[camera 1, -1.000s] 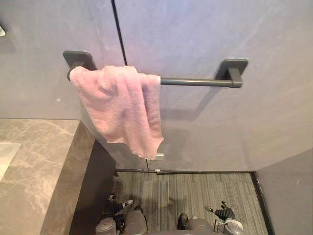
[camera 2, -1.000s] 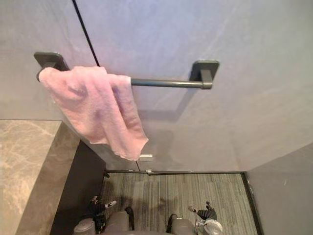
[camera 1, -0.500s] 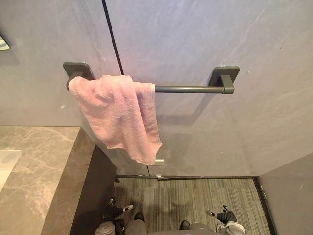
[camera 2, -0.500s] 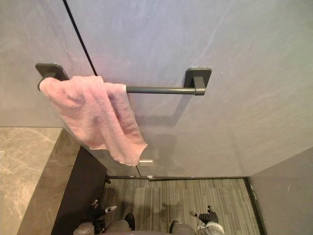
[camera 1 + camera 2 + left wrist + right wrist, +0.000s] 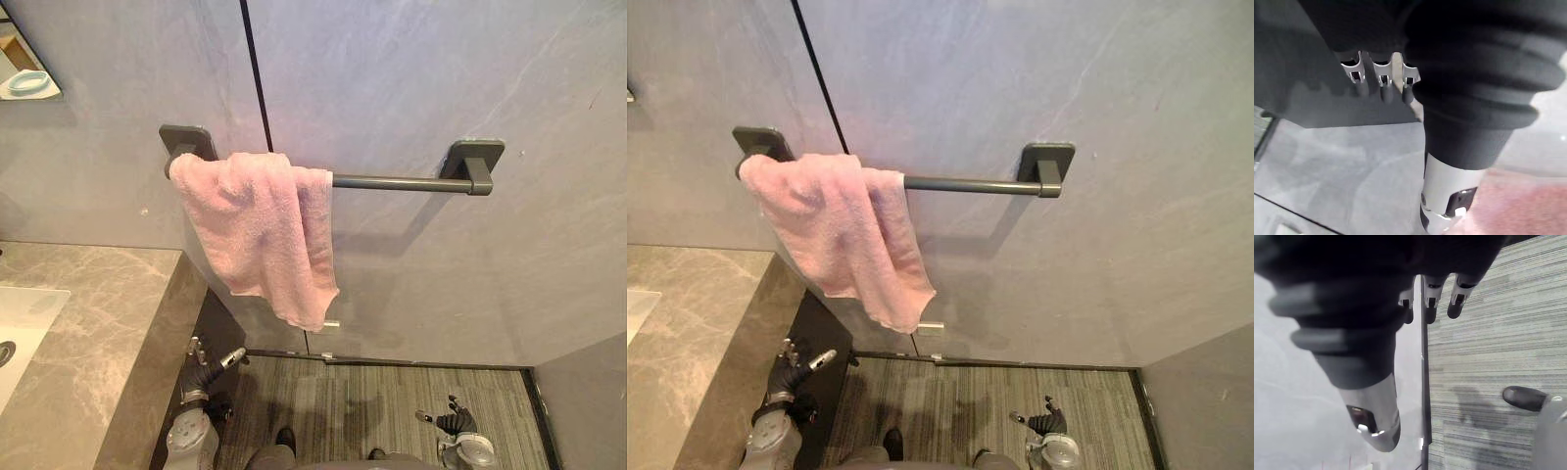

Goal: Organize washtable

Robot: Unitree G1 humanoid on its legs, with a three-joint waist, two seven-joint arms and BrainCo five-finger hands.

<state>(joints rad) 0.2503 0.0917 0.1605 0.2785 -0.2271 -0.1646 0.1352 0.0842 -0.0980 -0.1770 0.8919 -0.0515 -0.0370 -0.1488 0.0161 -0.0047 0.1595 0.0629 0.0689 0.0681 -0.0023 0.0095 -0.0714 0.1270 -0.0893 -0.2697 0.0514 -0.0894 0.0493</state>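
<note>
I see the pink towel (image 5: 260,230) draped, bunched, over the left end of the dark towel bar (image 5: 397,182) on the grey wall, beside the marble worktop (image 5: 98,323). Left hand (image 5: 208,370): low by the worktop's dark side, fingers relaxed, holding nothing. Right hand (image 5: 453,422): low over the striped floor (image 5: 372,392), fingers loose, empty.

A bathroom: a pink towel (image 5: 260,230) hangs over a dark grey towel bar (image 5: 402,182) fixed to a smooth grey wall (image 5: 411,78) of large panels. At the left, a stone-patterned counter (image 5: 108,323) has a white sink (image 5: 24,318) set into its top. The floor (image 5: 392,401) below is grey with fine stripes. High in the left corner, what may be a mirror (image 5: 12,51) shows a small blue dish (image 5: 29,81).
</note>
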